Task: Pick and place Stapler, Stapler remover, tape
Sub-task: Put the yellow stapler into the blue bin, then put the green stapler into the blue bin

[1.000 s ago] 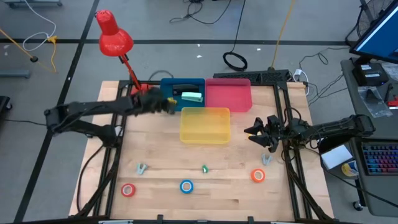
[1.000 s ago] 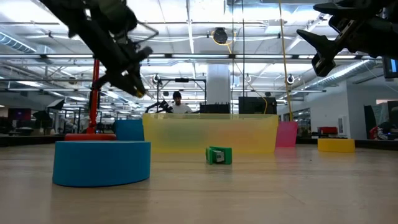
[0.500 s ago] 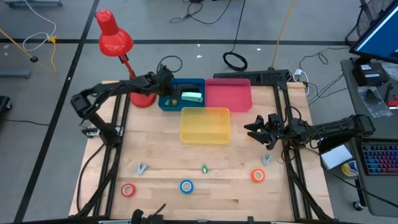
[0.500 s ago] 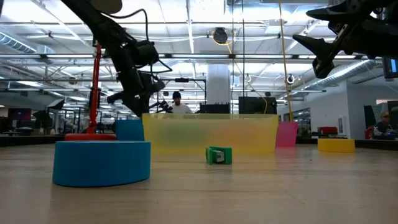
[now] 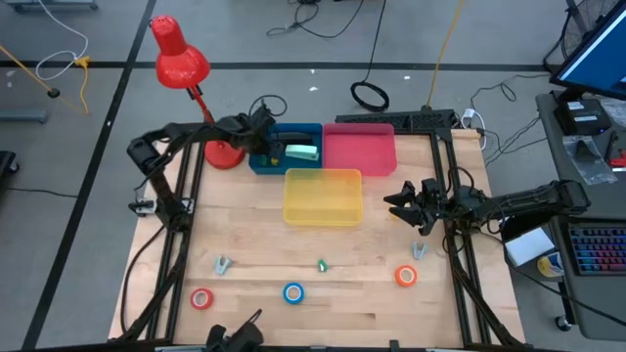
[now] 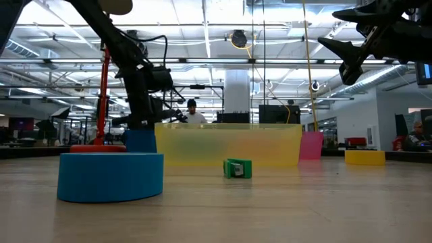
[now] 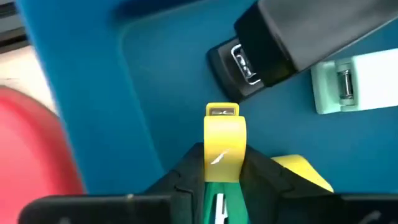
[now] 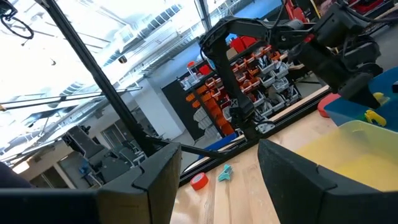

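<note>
Left wrist view: left gripper is gripping a yellow stapler inside the blue bin; right gripper is hovering unclenched.

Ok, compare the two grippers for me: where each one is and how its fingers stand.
The left gripper is down at the blue bin at the table's far side; the right gripper hangs over a yellow tape roll right of the yellow bin. The left one has a yellow stapler between its fingers; the right one stands open and empty. Both are dark two-finger grippers.
</note>
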Action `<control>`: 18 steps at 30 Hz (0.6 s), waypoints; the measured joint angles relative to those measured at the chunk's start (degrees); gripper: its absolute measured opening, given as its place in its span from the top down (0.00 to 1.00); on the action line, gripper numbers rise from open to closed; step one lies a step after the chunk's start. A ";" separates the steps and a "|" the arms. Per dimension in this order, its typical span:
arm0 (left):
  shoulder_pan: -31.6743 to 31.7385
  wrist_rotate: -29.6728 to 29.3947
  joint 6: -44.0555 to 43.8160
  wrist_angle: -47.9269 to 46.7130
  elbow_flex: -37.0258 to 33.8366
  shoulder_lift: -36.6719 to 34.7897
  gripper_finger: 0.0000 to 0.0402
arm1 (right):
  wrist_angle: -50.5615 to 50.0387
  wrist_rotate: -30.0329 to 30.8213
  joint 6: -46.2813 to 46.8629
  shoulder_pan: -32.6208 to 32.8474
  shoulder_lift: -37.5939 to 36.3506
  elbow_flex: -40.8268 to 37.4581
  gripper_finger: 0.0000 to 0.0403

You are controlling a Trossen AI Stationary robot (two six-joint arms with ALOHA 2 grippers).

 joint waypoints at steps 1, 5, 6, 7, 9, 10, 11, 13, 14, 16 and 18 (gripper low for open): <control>0.00 -0.08 -0.09 0.13 0.00 0.11 0.77 | -0.01 0.00 0.00 0.00 0.01 0.00 0.48; 0.06 -0.51 0.54 0.80 0.00 0.12 0.67 | -0.01 0.00 0.00 0.00 0.01 0.00 0.48; 0.09 -0.57 0.53 1.23 0.00 0.11 0.64 | -0.02 0.00 0.00 0.00 0.01 0.00 0.48; 0.23 -0.56 0.53 1.52 0.00 0.06 0.62 | -0.01 0.00 0.00 0.00 -0.01 0.00 0.48; 0.52 -0.52 0.51 1.61 0.00 -0.26 0.57 | -0.02 -0.02 0.00 0.00 -0.01 0.00 0.48; 0.54 -0.52 0.57 1.73 0.00 -0.36 0.55 | -0.01 -0.02 0.00 0.00 -0.01 0.00 0.48; 0.54 -0.38 0.93 1.77 0.00 -0.47 0.53 | -0.02 -0.02 0.00 0.00 -0.01 0.00 0.48; 0.89 0.91 1.88 1.21 -0.01 -1.66 0.49 | -0.02 -0.02 0.00 0.00 0.00 0.00 0.48; 1.00 1.32 2.08 1.04 -0.03 -2.59 0.47 | 0.00 -0.02 0.00 0.00 -0.01 0.00 0.48; 1.08 1.86 2.01 2.23 0.02 -4.43 0.45 | 0.00 -0.05 0.00 0.00 0.01 0.00 0.48; 1.13 2.28 1.77 1.76 0.00 -7.03 0.43 | 0.50 -0.24 0.00 0.00 0.01 0.00 0.48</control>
